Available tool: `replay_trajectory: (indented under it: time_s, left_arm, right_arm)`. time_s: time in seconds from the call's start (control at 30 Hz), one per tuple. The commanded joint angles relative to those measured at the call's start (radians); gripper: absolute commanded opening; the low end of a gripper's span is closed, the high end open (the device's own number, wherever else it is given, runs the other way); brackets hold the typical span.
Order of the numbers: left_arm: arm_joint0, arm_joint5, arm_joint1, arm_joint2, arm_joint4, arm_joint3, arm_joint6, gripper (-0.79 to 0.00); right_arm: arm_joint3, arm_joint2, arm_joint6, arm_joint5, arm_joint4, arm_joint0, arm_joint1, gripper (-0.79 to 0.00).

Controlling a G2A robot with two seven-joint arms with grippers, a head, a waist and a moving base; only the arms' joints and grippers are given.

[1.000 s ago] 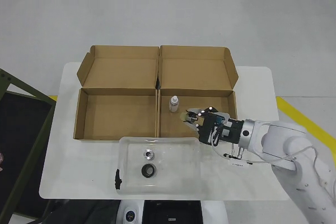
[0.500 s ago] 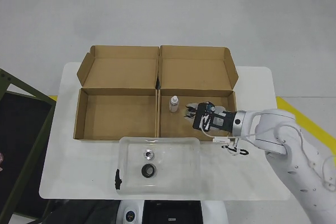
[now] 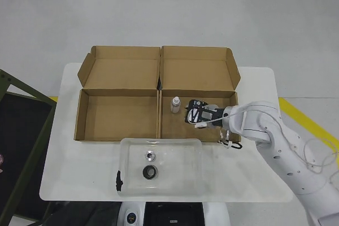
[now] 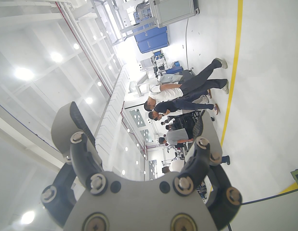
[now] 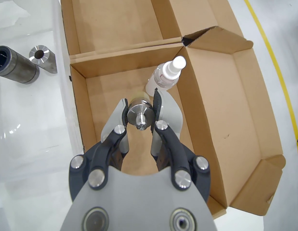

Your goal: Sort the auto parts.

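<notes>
Gripping the threaded metal part [image 5: 139, 114] firmly between its fingers, the right pincer [image 5: 141, 98] hung well above the right cardboard box [image 3: 175, 129]. It was higher than the white bottle [image 5: 167, 75], which stood upright near the wall shared with the left cardboard box [image 3: 118, 117].

The step looked to be setting this part down. It would go best with a gentle descent until the part nearly met the box floor, choosing bare cardboard away from the bottle. Because the spot below was close to the bottle, the pincer should part only a little, then lift straight up. The round body might roll, so a drop from height seemed unwise.

A dark sleeve [image 5: 16, 64] and a silver bored piece [image 5: 41, 57] lay in the clear bin [image 3: 181, 175], apparently not yet sorted. The left pincer [image 4: 134, 118] had its fingers apart, gripping nothing and pointing out into the hall.

The white tabletop [image 3: 257, 85] carried both boxes side by side, with the bin just in front of them on the robot's side. A yellow line [image 3: 291, 107] crossed the pale floor, and blue cabinets [image 4: 151, 39] stood under bright ceiling lights.
</notes>
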Motion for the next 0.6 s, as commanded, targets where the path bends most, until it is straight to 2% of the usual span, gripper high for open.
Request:
replay_trajectory:
  time_s: [0.0,0.23,0.57]
  left_arm:
    - [0.0,0.0,0.0,0.0,0.0,0.0,0.0,0.0]
    - [0.0,0.0,0.0,0.0,0.0,0.0,0.0,0.0]
    - [0.0,0.0,0.0,0.0,0.0,0.0,0.0,0.0]
  right_arm:
    - [0.023,-0.016,0.012,0.001,-0.005,0.016,-0.005,-0.785]
    - [0.097,-0.083,0.061,0.022,-0.042,0.078,-0.027,-0.785]
    - [0.19,-0.161,0.065,0.061,-0.098,0.134,-0.06,-0.785]
